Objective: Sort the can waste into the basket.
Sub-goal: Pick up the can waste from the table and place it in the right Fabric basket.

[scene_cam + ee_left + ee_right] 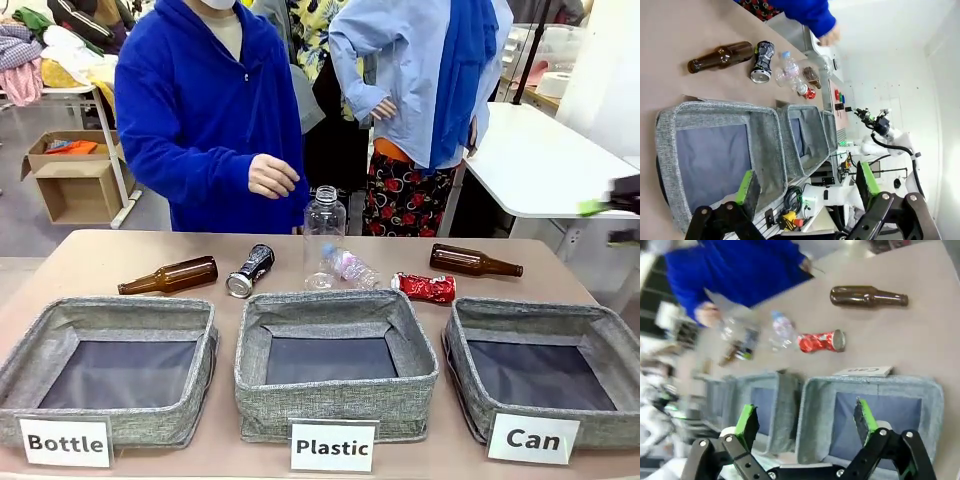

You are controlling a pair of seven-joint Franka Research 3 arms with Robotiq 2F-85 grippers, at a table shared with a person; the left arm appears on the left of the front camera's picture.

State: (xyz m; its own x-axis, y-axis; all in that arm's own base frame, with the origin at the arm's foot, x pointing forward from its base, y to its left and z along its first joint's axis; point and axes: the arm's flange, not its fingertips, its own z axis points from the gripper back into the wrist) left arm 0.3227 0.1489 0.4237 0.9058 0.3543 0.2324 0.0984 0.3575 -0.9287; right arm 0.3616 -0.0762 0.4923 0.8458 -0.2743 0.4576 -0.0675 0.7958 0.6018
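Left gripper: jaws spread wide, nothing between the green pads; in its wrist view it hangs over the near edge of the grey fabric basket labelled "Bottle".
Right gripper: jaws spread wide and empty; its wrist view places it above the square grey woven-fabric basket labelled "Can". In the front view it is a blur at the right edge, high off the beige table.
Crushed red metal can: lies on its side just behind the "Can" basket's back rim, apart from it. The right wrist view shows its silver end.
Black metal can with a silver end: lies behind the middle basket, well apart from the "Can" basket. The left wrist view shows its white markings.
Neighbours: 2 brown glass bottles lie at either end of the row.
Person's hand: held above the table's far side, touching nothing.
Labels: the front view shows all 3 upright.
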